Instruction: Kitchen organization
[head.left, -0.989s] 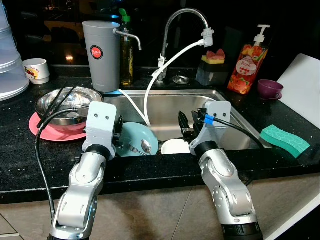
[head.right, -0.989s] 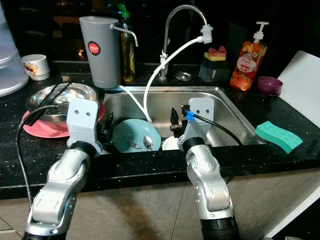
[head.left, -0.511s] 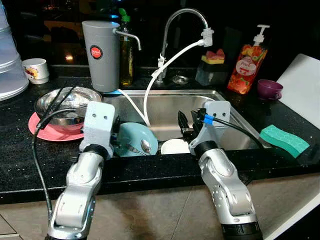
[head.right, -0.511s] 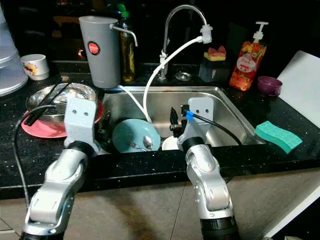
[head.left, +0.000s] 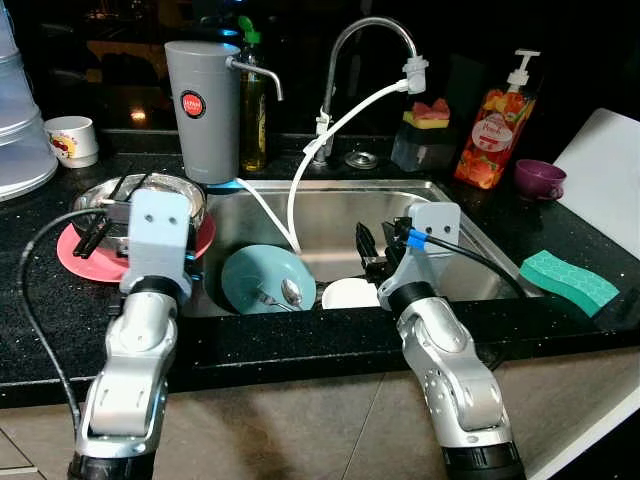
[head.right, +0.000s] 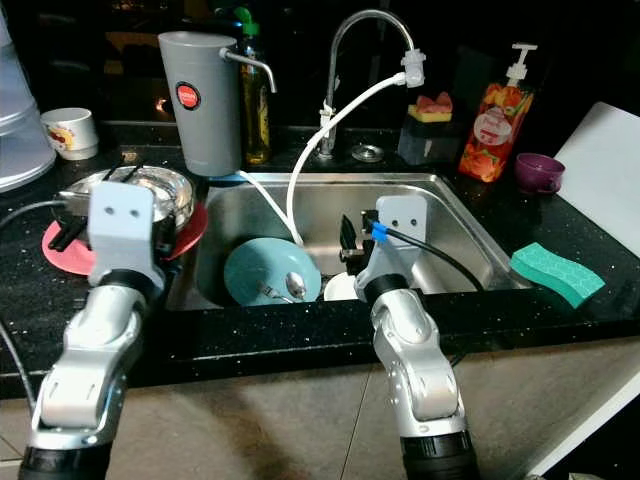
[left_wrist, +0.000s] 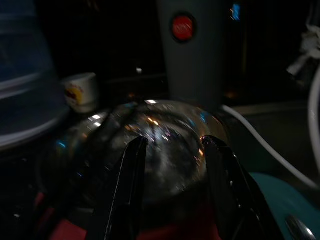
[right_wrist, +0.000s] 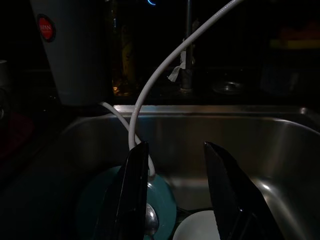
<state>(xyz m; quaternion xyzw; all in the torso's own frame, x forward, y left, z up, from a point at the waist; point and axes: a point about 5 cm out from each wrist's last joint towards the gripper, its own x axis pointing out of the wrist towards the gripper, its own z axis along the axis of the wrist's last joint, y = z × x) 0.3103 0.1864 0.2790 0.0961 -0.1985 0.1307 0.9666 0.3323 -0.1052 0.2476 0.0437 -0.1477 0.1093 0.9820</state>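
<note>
A black speckled countertop (head.left: 300, 345) surrounds the steel sink (head.left: 470, 250), where a teal plate (head.left: 255, 280) lies at centre frame. The left gripper (left_wrist: 172, 165) is held open over the steel bowl (head.left: 185, 195) at left. The right gripper (right_wrist: 175, 172) is spread open above the sink's front edge.

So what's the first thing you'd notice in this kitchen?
The big steel sink, with a teal plate and a spoon lying in it under the curved tap. Then the left gripper, open in front of a shiny metal bowl on a pink plate.
</note>
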